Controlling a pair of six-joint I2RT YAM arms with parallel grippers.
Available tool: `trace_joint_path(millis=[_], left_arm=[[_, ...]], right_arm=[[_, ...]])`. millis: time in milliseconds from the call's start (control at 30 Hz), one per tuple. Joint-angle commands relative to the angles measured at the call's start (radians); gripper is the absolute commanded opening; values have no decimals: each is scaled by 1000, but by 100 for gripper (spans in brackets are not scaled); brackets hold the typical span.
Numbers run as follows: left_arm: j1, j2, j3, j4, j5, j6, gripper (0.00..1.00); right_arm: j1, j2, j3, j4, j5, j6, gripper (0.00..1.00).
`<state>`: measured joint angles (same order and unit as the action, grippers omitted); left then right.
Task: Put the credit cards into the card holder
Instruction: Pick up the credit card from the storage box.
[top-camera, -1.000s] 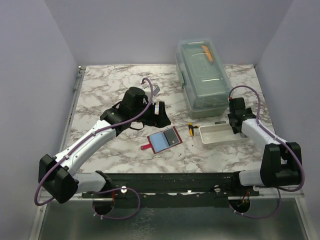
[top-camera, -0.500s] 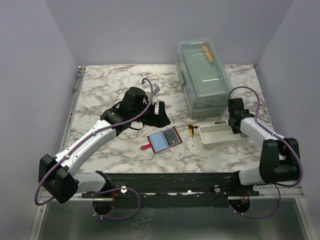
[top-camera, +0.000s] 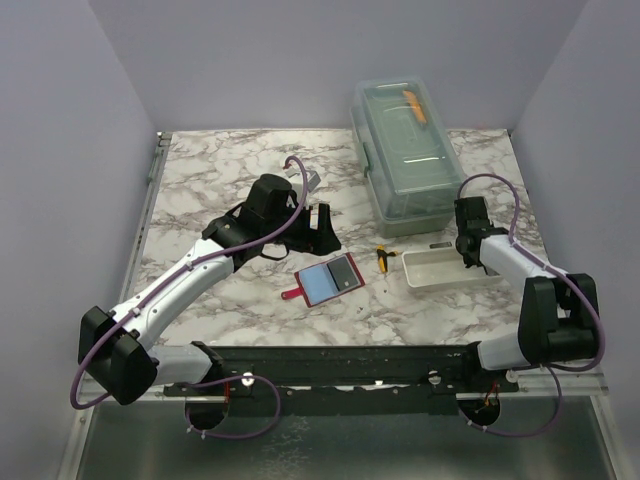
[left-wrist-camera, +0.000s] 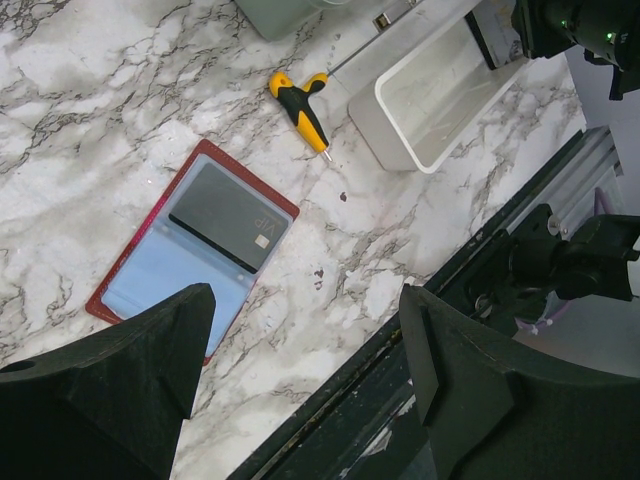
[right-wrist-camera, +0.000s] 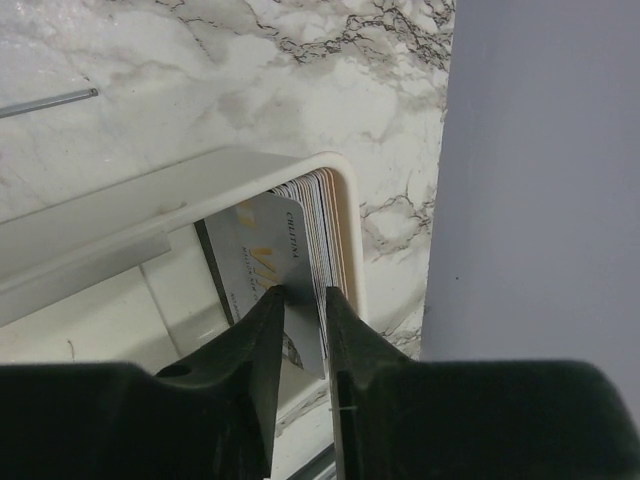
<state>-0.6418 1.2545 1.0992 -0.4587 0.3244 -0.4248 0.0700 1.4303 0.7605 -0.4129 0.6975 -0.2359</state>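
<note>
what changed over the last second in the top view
The right arm edged slightly left, shifting the right gripper a touch at the white tray's right end, where it pinches a card in the stack. The left gripper, the open card holder with its dark card, the screwdriver and the clear box stayed put.

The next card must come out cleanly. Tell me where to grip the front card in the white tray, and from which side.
Grip the front card by its free upper edge, coming straight down from above: the stack stands on edge against the white tray's end wall, so only that edge is reachable.
</note>
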Motion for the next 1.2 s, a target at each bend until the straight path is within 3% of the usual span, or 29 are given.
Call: trace_joint_path(millis=[0,233,667,1167], left_arm=[[-4,4,14,-10,-10,13,81],[-4,1,13,-9,-13,14,82],[-2,14,12,-7,5,10,82],[-3,14,10,-5,-2,15,82]], right_arm=[[-7,-25,-6,22,40,-8,22],[-7,-25,-1,7,25,0,0],[-7,-75,-1,-68,-138,-25,0],[-10,122,31,-33,-70,13,3]])
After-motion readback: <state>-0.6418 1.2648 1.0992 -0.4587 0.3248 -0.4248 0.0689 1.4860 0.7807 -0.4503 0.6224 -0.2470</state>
